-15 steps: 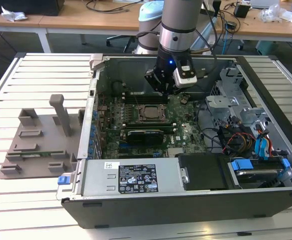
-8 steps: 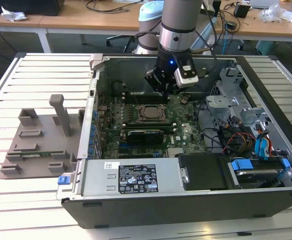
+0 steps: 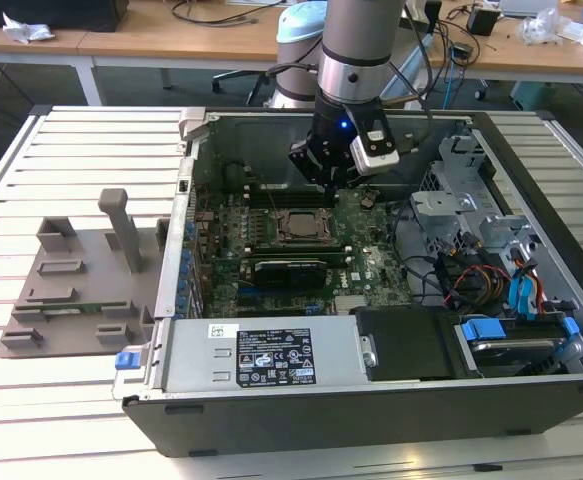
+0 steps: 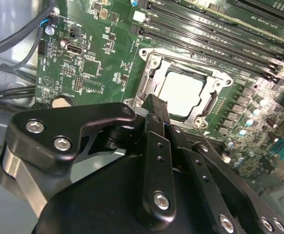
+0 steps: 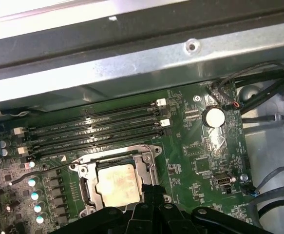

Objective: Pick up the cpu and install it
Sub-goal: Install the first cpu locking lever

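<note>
A grey fixture tray [image 3: 81,290] is seen near the slatted table's [image 3: 31,180] edge at the exterior view's left. Beside it the open PC case [image 3: 371,400] lies flat, w/ the motherboard [image 3: 371,260] inside. The cpu [image 4: 180,93] is seated in the socket frame [image 4: 149,66] (silvery top up) mid-board. The gripper [image 4: 154,105] is held just above the socket's edge, fingers brought together, nothing gripped.
</note>
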Robot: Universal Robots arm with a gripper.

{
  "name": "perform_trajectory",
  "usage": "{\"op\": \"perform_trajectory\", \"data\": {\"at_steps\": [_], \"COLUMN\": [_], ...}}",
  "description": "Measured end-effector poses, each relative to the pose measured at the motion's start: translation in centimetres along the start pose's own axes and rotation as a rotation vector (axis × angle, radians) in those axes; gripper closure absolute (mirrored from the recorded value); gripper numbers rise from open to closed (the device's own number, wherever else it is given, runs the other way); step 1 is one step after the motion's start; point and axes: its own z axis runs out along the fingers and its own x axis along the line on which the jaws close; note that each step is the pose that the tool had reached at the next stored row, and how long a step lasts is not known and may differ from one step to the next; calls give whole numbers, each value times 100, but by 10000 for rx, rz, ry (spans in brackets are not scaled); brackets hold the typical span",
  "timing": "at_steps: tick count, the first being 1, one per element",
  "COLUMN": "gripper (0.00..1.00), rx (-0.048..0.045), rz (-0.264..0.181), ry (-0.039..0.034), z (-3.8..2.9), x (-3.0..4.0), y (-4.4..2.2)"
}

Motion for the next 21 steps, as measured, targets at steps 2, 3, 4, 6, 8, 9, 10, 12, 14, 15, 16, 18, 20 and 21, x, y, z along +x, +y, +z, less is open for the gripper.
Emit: {"op": "perform_trajectory", "data": {"at_steps": [2,3,4,6,8,9,10,12,14,15,16,18,20,21], "gripper": [89,89,89,89,89,89,89,89,89,89,89,89,89,89], "rx": [1,1,1,2,3,3,3,3,6,7,6,7,8,8], "rz": [-89,-151,-203,-383,-478,-540,-587,-691,-894,-936,-983,-1071,-1224,-1301], "ry": [-2,-4,-5,-9,-12,-13,-14,-17,-21,-22,-23,-26,-29,-31], "z": [0,0,0,0,0,0,0,0,0,0,0,0,0,0], "x": [0,0,0,0,0,0,0,0,0,0,0,0,0,0], "y": [0,0,0,0,0,0,0,0,0,0,0,0,0,0]}}
